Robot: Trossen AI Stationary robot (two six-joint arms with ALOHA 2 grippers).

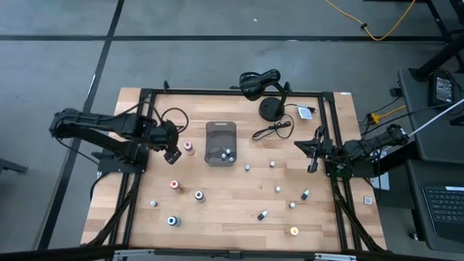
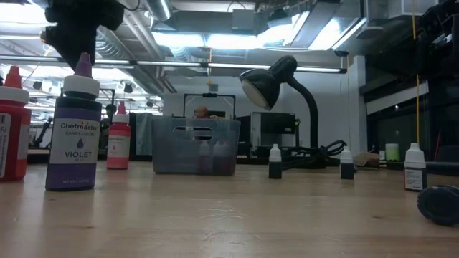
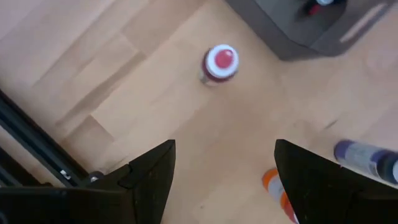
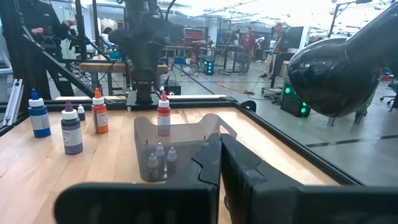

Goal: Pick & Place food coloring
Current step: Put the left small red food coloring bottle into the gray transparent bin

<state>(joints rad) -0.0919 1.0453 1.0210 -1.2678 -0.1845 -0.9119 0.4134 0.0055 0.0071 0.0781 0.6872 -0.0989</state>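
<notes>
While my left arm reached in from the left edge of the table [image 1: 145, 217], bent at the elbow, its left gripper [image 1: 172, 154] hung above the wood with the jaws spread wide and nothing between them; in the left wrist view my two dark fingers [image 3: 149, 180] framed the boards, with a pink-capped bottle standing beyond them. My right arm lay folded along the right edge, and the right gripper [image 1: 313, 161] pointed across the table with its jaws pressed together, holding nothing. The gray tray [image 1: 220, 142] sat near the middle, just beyond my left gripper, and a few small bottles stood inside it, blurred through its smoky wall in the low view. The black desk lamp [image 1: 262, 85] stood at the far edge with its cable looping beside the tray. The food coloring was scattered over the table: a pink-capped bottle [image 1: 188, 147] stood upright just beside my left gripper, between it and the tray, a red bottle [image 1: 175, 185] and a violet bottle [image 2: 74, 129] stood nearer the front, and the smaller droppers were spread well apart toward the right. My left gripper showed only as a dark mass, cut off at the upper corner of the low view. An orange-capped bottle [image 3: 273, 183] was partly hidden behind one finger in the left wrist view, and I could not read the tiny caps on the right half from above.
</notes>
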